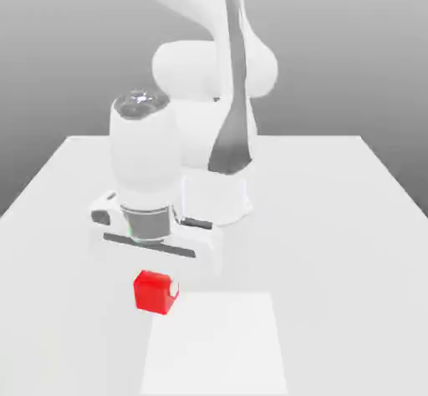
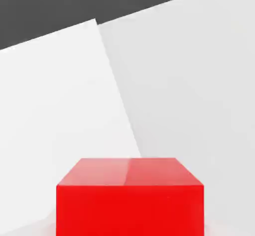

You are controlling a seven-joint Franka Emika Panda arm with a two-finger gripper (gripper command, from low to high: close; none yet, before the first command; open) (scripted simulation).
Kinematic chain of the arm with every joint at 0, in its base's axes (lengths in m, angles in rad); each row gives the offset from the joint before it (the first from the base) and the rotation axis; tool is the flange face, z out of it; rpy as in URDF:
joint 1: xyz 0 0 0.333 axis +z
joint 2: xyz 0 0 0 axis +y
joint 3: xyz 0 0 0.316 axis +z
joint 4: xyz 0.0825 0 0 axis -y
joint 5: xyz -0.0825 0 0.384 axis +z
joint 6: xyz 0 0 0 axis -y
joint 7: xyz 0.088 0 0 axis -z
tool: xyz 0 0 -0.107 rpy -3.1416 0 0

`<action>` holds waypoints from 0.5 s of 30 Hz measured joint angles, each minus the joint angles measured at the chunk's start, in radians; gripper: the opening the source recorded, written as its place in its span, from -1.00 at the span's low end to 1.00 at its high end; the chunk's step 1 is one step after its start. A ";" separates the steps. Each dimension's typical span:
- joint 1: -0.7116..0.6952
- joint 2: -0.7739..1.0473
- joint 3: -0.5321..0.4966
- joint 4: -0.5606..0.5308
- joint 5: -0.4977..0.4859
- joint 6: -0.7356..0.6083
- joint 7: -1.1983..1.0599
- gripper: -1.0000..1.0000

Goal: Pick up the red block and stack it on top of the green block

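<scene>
The red block (image 1: 155, 291) is held above the white table (image 1: 351, 219), directly below the gripper (image 1: 159, 269) and toward the near edge in the exterior view. In the hand view the block (image 2: 129, 200) is seen very close and centred, its top face and one side showing, held above the table. In the exterior view a small pale piece, probably a fingertip, lies against the block's upper corner on the exterior view's right.

The gripper's jaws are drawn in as far as they go, and since the block lies right between them it looks clamped on the block, though the contact faces themselves are hidden behind the hand. The block is off the table, already lifted.

The green block is not visible, so the target's position cannot be judged from here. The main risk seems to be the hold: if the fingers caught the block near its top edge or off-centre, it could twist or slip out during carrying. A tilted block would also land askew on the target and slide off.
</scene>
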 joint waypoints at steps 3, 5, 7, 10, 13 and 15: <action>-0.033 0.050 -0.024 0.104 0.028 -0.055 0.054 -1.00; -0.051 0.088 -0.044 0.176 0.044 -0.090 0.094 -1.00; -0.070 0.126 -0.068 0.249 0.059 -0.126 0.135 -1.00; -0.095 0.185 -0.110 0.358 0.080 -0.180 0.198 -1.00; -0.127 0.243 -0.146 0.467 0.094 -0.233 0.266 -1.00; -0.140 0.283 -0.178 0.539 0.108 -0.268 0.308 -1.00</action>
